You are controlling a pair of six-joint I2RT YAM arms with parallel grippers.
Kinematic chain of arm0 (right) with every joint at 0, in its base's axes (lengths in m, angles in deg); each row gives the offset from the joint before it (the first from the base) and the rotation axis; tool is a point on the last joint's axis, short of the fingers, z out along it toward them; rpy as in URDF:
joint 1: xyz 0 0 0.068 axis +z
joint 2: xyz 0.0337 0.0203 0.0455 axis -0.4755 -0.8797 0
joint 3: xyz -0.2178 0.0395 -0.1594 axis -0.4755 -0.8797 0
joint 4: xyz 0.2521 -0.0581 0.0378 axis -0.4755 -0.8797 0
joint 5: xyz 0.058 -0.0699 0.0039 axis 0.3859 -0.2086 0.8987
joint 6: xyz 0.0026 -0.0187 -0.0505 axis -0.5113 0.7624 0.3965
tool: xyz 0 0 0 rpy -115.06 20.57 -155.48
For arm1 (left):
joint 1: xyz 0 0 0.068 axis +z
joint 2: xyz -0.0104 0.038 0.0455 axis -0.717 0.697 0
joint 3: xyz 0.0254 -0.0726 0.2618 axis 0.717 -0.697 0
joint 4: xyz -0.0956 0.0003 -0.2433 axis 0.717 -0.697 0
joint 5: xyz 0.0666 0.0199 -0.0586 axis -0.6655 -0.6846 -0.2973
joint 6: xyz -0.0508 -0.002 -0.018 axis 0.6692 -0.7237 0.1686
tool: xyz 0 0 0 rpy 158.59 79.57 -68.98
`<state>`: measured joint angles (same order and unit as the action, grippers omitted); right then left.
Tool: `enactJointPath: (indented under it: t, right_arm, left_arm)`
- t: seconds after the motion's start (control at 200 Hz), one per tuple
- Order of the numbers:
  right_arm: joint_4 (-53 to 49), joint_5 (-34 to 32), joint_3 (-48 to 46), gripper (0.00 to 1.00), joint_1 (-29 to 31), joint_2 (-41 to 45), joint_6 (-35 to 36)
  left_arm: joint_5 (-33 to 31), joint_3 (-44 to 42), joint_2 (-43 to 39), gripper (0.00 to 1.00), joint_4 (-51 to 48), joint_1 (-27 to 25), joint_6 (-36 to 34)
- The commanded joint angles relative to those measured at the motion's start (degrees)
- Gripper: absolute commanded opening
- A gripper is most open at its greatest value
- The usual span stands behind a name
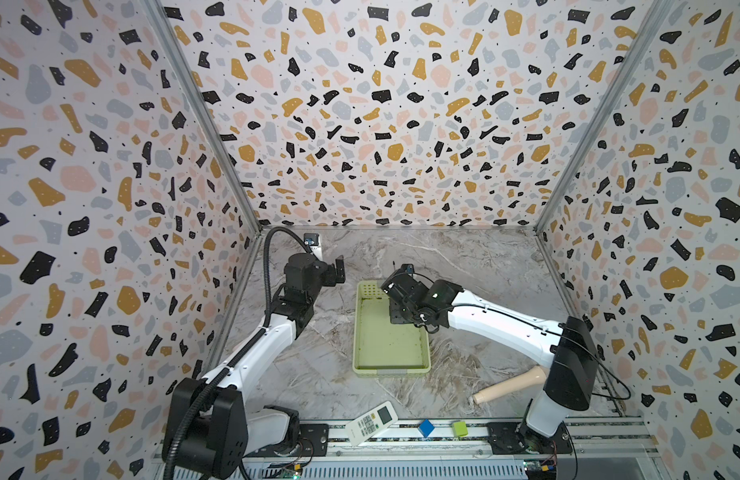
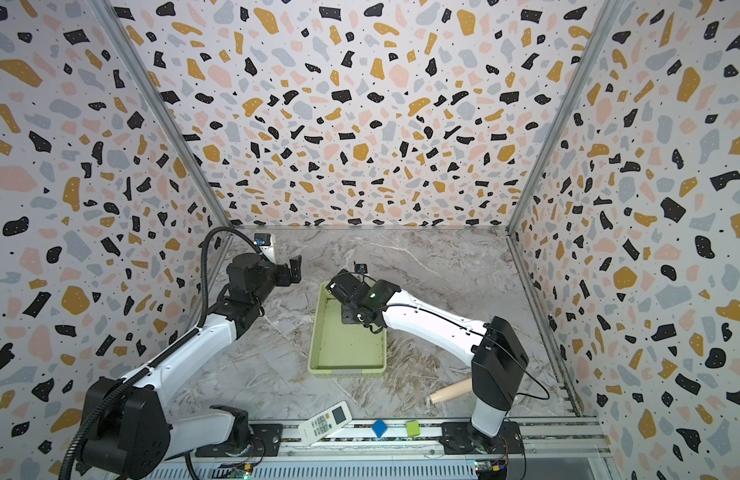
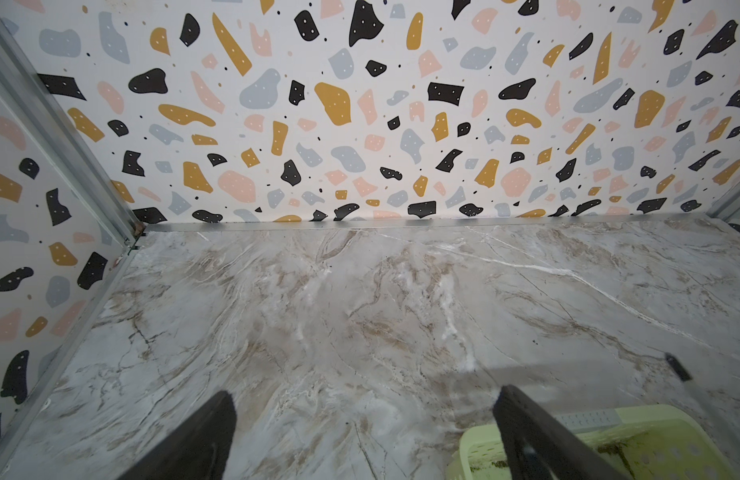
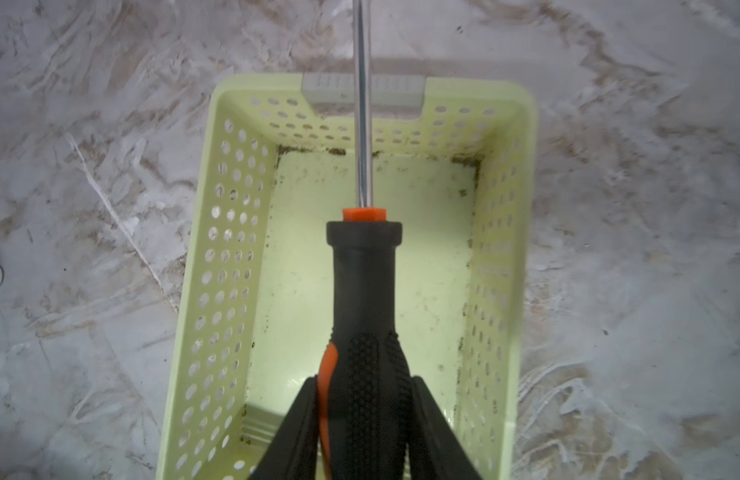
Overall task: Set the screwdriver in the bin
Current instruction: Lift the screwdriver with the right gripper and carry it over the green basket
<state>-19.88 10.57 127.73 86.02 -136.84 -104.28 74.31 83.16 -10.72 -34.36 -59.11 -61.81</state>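
The left gripper [image 3: 364,395] hangs empty with its fingers spread near the back left of the worktop [image 3: 360,291], apparently clear of the work. Mid-worktop, the right gripper [image 4: 364,380] clamps the screwdriver [image 4: 364,282] by its knurled black, orange-trimmed handle above the bin [image 4: 231,232]. The shaft points along the bin, likely for a clean drop.

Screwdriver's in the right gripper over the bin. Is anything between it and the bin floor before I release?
Nothing visible. The right gripper holds the screwdriver by its handle above the bin, whose visible floor is bare except for grime.
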Motion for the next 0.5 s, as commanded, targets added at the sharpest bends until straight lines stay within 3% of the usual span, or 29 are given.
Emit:
enactJointPath:
  t: [0.0,0.496]
  right_arm:
    - [2.6,2.2,0.2,0.32,1.9,-1.9,-0.3]
    - [8.2,7.3,-6.2,0.32,3.6,-7.9,-1.5]
  left_arm:
    - [-0.8,0.0,0.3,1.00,1.0,-0.3,-0.6]
    - [-1.1,-0.2,-0.7,0.99,1.0,-0.3,-0.8]
